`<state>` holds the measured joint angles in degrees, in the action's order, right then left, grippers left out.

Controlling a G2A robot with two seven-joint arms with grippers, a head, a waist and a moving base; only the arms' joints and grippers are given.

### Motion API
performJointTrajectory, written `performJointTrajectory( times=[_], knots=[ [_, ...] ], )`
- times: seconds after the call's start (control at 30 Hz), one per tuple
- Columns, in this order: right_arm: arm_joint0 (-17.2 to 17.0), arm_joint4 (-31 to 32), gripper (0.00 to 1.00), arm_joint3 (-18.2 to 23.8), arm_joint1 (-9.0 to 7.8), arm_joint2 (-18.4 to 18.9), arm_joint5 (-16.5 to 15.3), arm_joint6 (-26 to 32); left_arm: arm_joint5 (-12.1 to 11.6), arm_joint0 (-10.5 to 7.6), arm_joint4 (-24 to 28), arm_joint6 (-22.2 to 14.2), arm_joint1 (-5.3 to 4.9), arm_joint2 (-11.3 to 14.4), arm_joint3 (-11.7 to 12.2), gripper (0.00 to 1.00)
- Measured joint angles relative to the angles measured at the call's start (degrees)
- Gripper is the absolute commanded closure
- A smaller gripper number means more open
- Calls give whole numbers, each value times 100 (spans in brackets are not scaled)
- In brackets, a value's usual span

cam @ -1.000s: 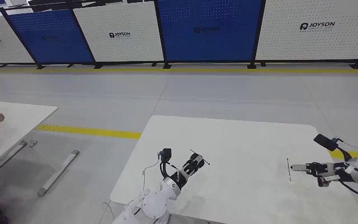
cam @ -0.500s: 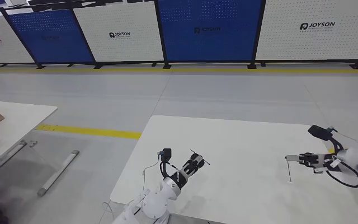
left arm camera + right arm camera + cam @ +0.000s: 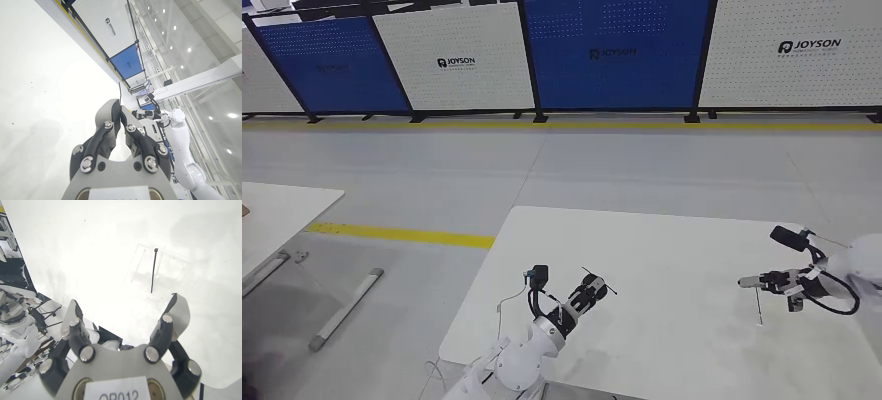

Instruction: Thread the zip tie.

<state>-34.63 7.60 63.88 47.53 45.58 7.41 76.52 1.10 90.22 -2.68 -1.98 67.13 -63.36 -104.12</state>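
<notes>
At the near left edge of the white surface [image 3: 672,250], the left pincer [image 3: 120,106] sits high over the tabletop, its two ribbed fingers [image 3: 115,113] pressed together on a thin black strap. This held zip tie [image 3: 119,91] is clamped near its middle, with an end sticking out on each side of the fingers. In the top view the same pincer [image 3: 592,288] points away from the robot toward the middle of the surface, with the held zip tie [image 3: 600,282] showing as a short dark line across its tip.

Over on the right side of the surface, the right pincer [image 3: 124,301] is spread wide with nothing between its fingers [image 3: 179,308]. Just ahead of it a loose zip tie [image 3: 153,271] lies flat and straight, its pointed tail toward the pincer and its small square head at the far end, clear of both fingers. It rests on a clear sheet [image 3: 174,268] laid on the surface. From above, the right pincer [image 3: 747,282] is beside one end of the loose zip tie [image 3: 758,305]; it is well clear of the surface.

Beyond the surface is grey floor with a yellow line [image 3: 402,235], another white table [image 3: 282,210] off to the left, and a row of blue and white pegboard panels [image 3: 612,55] at the back.
</notes>
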Motion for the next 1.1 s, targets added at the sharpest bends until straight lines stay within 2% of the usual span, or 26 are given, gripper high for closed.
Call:
performJointTrajectory(
  times=[0.13, 0.27, 0.33, 0.43, 0.47, 0.63, 0.77, 0.93, 1.0, 1.03, 1.07, 1.1],
  knots=[
    [-51, 177, 0, 92, 0, -45, -1, -79, 0, 0, 0, 0, 0, 0, 0, 100],
    [42, 494, 0, 152, 54, -193, -14, 47, 0, 0, 0, 0, 0, 0, 0, 100],
    [112, 437, 0, 67, 101, -230, -179, 66, 0, 0, 0, 0, 0, 0, 0, 100],
    [200, 108, 0, -233, 157, -205, -678, 126, 0, 0, 0, 0, 0, 0, 0, 100],
    [206, 81, 0, -262, 160, -203, -750, 140, 0, 0, 0, 0, 0, 0, 0, 100],
    [197, 104, 0, -248, 157, -204, -674, 131, 0, 0, 0, 0, 0, 0, 0, 100],
    [90, 346, 0, -213, 162, -251, -415, -36, 0, 0, 0, 0, 0, 0, 0, 100],
    [156, 353, 2, -370, 204, -248, -264, 16, 0, 0, 0, 0, 0, 0, 0, 100],
    [195, 372, 28, -434, 227, -253, -194, 5, 0, 0, 0, 0, 0, 0, 0, 100],
    [211, 383, 29, -463, 236, -255, -155, -2, 0, 0, 0, 0, 0, 0, 0, 100],
    [229, 398, 50, -495, 250, -262, -111, -5, 0, 0, 0, 0, 0, 0, 0, 100],
    [239, 400, 52, -517, 260, -269, -97, 5, 0, 0, 0, 0, 0, 0, 0, 100]
  ],
)
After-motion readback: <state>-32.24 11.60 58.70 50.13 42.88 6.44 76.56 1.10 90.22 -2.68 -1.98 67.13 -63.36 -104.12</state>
